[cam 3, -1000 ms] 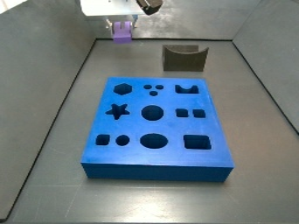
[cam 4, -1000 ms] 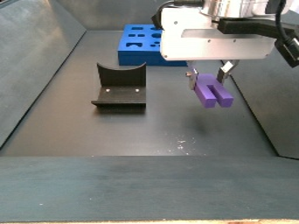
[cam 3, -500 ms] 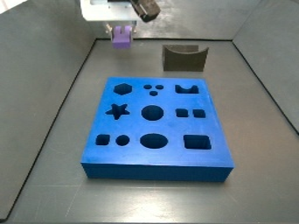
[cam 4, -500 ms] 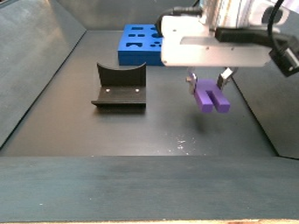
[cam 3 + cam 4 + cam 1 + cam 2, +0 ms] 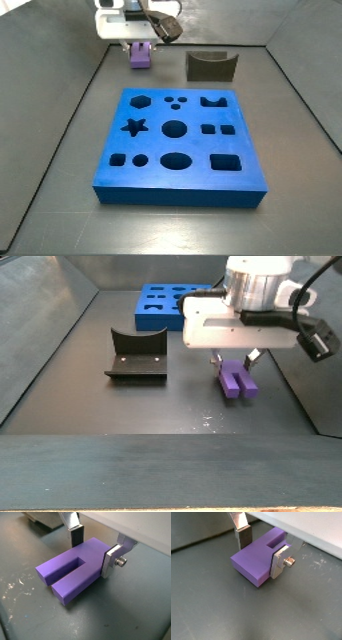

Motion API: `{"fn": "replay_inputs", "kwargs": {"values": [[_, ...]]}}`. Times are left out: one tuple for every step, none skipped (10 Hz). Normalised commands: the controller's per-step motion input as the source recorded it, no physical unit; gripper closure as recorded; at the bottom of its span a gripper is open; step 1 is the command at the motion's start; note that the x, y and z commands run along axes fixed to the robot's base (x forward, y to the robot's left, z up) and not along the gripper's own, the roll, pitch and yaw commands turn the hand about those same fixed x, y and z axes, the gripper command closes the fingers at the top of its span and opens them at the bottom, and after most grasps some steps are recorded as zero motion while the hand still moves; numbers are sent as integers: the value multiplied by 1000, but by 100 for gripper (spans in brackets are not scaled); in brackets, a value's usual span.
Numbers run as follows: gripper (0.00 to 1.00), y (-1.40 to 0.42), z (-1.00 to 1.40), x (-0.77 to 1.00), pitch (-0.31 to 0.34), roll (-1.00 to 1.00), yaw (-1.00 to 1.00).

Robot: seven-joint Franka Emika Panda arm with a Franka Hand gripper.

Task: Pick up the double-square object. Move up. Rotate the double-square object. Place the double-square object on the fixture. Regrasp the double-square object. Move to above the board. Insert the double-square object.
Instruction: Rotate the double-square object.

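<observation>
Gripper (image 5: 93, 548) low over the dark floor, its two silver fingers (image 5: 113, 558) clamped against opposite faces of the double-square object (image 5: 72, 569), which sits between them. In both wrist views the purple block's notched end projects beyond the fingertips. In a side view the double-square object (image 5: 239, 381) lies beside the fixture (image 5: 135, 356), with the board (image 5: 167, 304) behind.

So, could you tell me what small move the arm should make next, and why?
Probably opening the jaws. The gripper has its jaws shut on the double-square object, which sits low by the floor, well apart from the fixture; it is likely about to be released there.
</observation>
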Motion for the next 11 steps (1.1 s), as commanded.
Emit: {"fn": "replay_inputs", "kwargs": {"values": [[100,7,-235,44,-45,-84,20],[0,0,0,0,0,0,0],[0,0,1000,0,0,0,0],[0,0,1000,-7,15,0,-2],[0,3,1000,-13,41,5,-8],[0,7,1000,-10,63,14,-17],[0,11,1000,-13,78,29,-24],[0,12,1000,-18,80,43,-26],[0,13,1000,-20,82,52,-27],[0,13,1000,-31,83,69,-31],[0,10,926,-40,77,84,-30]]}}
